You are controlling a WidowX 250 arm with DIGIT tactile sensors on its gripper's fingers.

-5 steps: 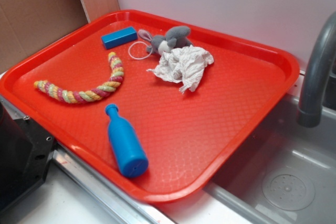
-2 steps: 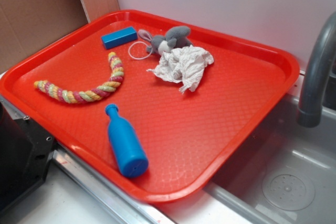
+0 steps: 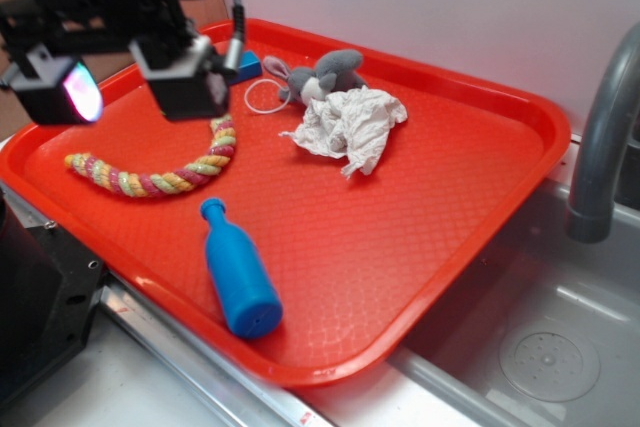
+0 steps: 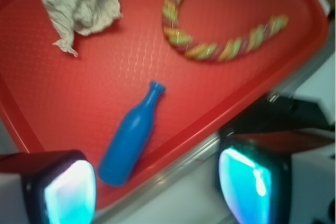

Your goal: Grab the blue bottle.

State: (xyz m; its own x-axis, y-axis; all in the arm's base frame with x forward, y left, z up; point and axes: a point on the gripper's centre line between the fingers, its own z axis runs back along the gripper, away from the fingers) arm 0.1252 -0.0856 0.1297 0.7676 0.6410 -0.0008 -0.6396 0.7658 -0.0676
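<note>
Exterior view, nearest edge first: a black block [image 3: 40, 307] sits at the near left corner, below the rim of the large red plastic tray [image 3: 480, 217], which has a fine diamond-textured floor. To the right of the tray lies a grey metal sink basin [image 3: 545, 347] with a round drain, and a grey curved faucet spout [image 3: 605, 137] rises at the far right.

The small bright blue plastic bottle [image 3: 238, 269] lies on its side on the near left part of the tray floor. Its flat dotted base points toward the near rim; its narrow neck and rounded cap point away. Nothing touches it. The wrist view shows the same bottle [image 4: 131, 136] lying free near the tray rim.

Farther back on the left, a curved braided rope of yellow, pink and green strands [image 3: 160, 172] rests on the tray. Near the tray's centre lies a crumpled white paper wad [image 3: 345, 127], touching a small grey plush animal [image 3: 320, 75] behind it. A thin white ring [image 3: 262, 97] lies just left of the plush. A small blue rectangular block [image 3: 247, 65] shows partly behind the arm.

The black gripper [image 3: 130, 82] hangs above the far left of the tray, well apart from the bottle. Its two fingers stand wide apart, holding nothing.
</note>
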